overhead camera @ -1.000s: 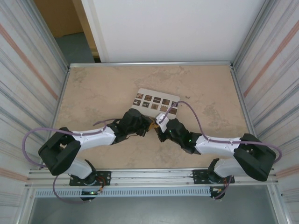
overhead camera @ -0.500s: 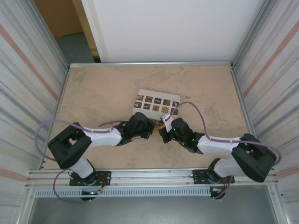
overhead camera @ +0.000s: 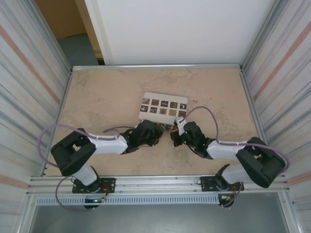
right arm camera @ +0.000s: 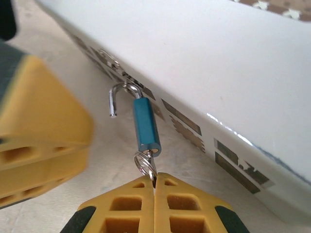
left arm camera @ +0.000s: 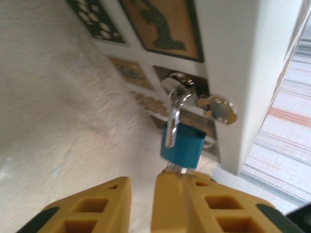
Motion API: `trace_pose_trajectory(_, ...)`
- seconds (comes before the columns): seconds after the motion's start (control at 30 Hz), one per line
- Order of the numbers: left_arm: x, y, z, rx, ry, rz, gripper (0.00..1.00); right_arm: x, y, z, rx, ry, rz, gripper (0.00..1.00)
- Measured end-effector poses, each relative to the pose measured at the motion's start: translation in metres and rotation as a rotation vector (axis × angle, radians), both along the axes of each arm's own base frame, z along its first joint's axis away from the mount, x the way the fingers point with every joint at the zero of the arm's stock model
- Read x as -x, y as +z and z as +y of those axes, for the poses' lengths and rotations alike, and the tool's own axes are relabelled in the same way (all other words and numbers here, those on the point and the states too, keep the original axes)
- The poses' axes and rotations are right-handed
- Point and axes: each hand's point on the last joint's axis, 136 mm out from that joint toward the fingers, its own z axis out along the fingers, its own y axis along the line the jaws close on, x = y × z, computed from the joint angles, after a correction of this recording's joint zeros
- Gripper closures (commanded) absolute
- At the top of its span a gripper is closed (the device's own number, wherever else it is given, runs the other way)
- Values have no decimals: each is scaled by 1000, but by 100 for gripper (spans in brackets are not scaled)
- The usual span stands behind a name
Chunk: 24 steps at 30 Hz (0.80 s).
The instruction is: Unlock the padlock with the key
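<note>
The beige table [overhead camera: 97,97] carries a white box [overhead camera: 163,107] with patterned tiles on top. Both arms meet just beside the box's near side. The left gripper [left arm camera: 142,182] points at that side, its fingers a slim gap apart with nothing between them. The right gripper [right arm camera: 154,177] has its fingers pressed together on the key ring [right arm camera: 145,162] at the lock's base. The blue padlock [right arm camera: 146,124] hangs against the box's near wall, shackle end toward the box. Its shackle [right arm camera: 116,94] is swung open, one end free.
</note>
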Motion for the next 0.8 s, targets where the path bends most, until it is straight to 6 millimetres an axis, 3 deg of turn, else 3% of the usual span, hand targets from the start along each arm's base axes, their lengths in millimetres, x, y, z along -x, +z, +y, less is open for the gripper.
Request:
trace_pose_trajectory(0.23,3,33,29,-111,-10,-112,56,-2,-4,-10,-72,-44,73,100)
trace_pose_trajectory(0.4,1,77,54,-235,-23,-258,54,-1,-4,-17,-169,-74,165,100)
trace_pose_trajectory(0.57,9,120,64,-330,-56,-421,53,1,-3,-23,-261,-88,265,100)
trace_pose_trajectory(0.67,13,131,68,-384,-79,-483,53,4,-3,-24,-292,-91,311,100)
trace_pose_trajectory(0.8,13,126,77,-468,-93,-504,53,8,-6,-25,-306,-95,353,100)
